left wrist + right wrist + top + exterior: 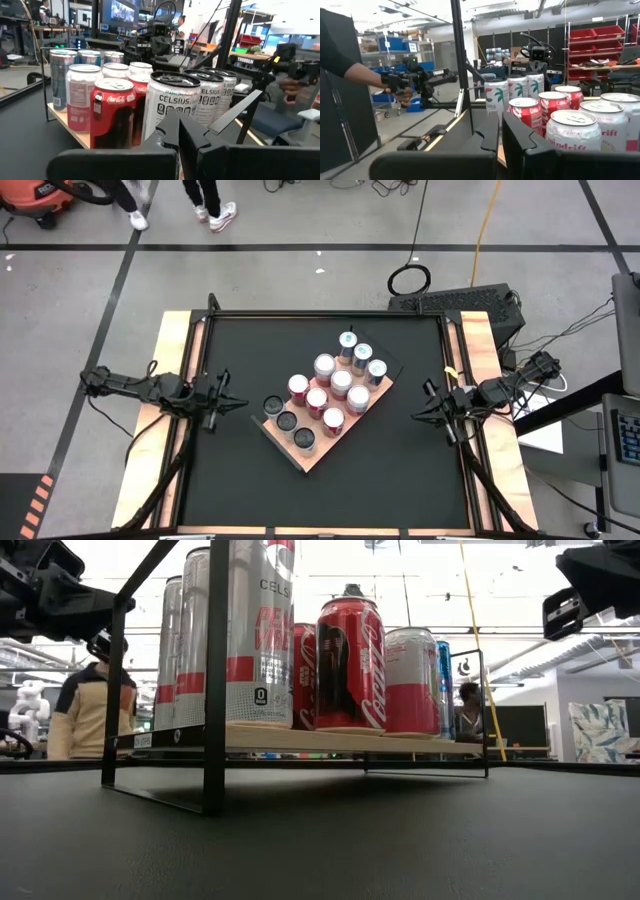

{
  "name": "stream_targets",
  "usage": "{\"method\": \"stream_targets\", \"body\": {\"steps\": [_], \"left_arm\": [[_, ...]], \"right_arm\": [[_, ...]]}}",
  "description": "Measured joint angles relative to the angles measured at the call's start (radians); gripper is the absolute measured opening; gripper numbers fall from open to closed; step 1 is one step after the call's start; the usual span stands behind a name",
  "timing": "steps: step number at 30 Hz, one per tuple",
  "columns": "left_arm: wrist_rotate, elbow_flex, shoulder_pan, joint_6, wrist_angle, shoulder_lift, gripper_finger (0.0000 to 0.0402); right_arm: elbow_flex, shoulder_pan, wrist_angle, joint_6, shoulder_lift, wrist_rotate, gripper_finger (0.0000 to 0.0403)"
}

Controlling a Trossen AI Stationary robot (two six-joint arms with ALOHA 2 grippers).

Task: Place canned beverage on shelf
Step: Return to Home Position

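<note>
Shelf (318, 454) sits mid-surface (400, 475), twelve cans (341, 381) upright on it. Left pincer (222, 403) and right pincer (428, 405) flank the shelf, well clear of it, both closed and empty. Homing: draw each arm straight away from the shelf, no sweep toward the cans.

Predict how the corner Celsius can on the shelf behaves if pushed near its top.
The corner Celsius can would probably tip, being narrow for its height. Round and smooth, it would likely roll once down. Standing at the shelf edge, it might fall off.
</note>
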Motion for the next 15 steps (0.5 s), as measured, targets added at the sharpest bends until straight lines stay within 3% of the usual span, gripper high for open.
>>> {"method": "stream_targets", "body": {"steps": [15], "left_arm": [[-0.017, -0.001, 0.001, 0.032, -0.002, 0.0, 0.0]], "right_arm": [[0.0, -0.127, -0.042, -0.043, -0.001, -0.152, 0.0]]}}
